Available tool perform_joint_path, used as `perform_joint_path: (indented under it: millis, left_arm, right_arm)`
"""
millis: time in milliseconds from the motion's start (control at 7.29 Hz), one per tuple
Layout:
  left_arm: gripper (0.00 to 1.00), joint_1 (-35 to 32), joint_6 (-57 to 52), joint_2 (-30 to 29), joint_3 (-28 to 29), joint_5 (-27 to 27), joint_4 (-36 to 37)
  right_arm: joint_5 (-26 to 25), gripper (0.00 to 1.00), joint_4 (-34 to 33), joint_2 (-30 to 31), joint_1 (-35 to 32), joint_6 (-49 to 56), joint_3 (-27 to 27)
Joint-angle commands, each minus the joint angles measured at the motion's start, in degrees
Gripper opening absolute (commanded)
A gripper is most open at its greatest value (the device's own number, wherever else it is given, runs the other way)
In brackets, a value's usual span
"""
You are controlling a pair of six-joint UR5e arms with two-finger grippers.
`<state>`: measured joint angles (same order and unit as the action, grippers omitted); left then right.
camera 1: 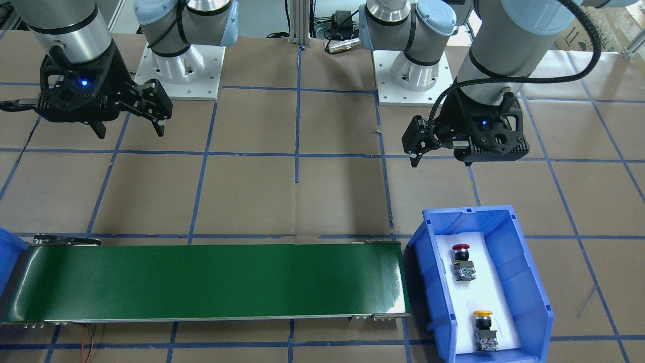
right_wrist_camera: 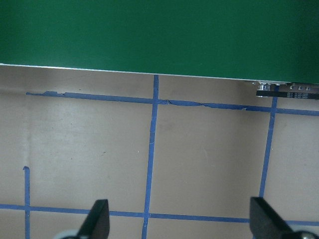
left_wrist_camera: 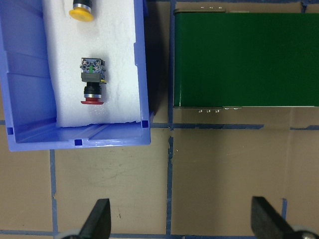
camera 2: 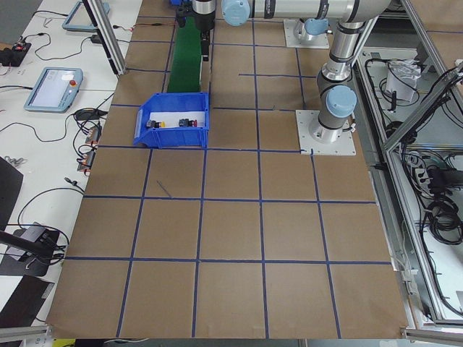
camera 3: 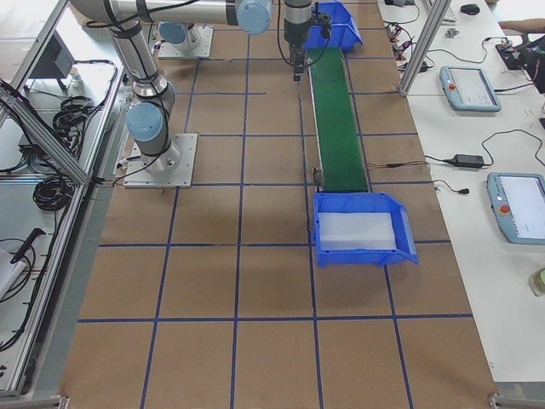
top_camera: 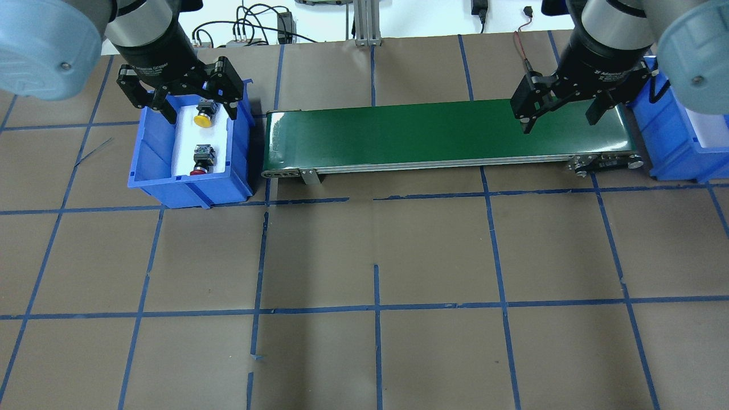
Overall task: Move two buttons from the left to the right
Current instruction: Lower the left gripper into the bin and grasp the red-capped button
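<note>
red button, yellow button in blue bin: likely rigid, light, caps slick. Grab across the grey block. left pincer, right pincer both spread, empty.

Red button, yellow button apart in blue bin; right claw spread, left claw seemingly likewise.
</note>
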<state>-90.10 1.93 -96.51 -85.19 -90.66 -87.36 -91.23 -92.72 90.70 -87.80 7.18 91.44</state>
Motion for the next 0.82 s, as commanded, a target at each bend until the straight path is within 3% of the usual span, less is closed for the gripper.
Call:
perform_joint_path:
  millis: [0,411,686]
  left_arm:
    - [1.0,0.1,0.0,0.0,-0.1,0.0,0.0]
    - [1.0,1.6,-4.9,1.4,-0.3,-0.2,-2.4]
    - [1.0,10.4,-11.9,-1.5,-0.9,0.5,-0.9]
  right_arm:
    - [0.0,1.0,-0.1,0.0,0.0,0.0,0.1]
    - [0.0,1.0,-0.1,0.0,0.0,0.0,0.1]
    - [0.0,1.0,-0.1,0.0,0.0,0.0,0.1]
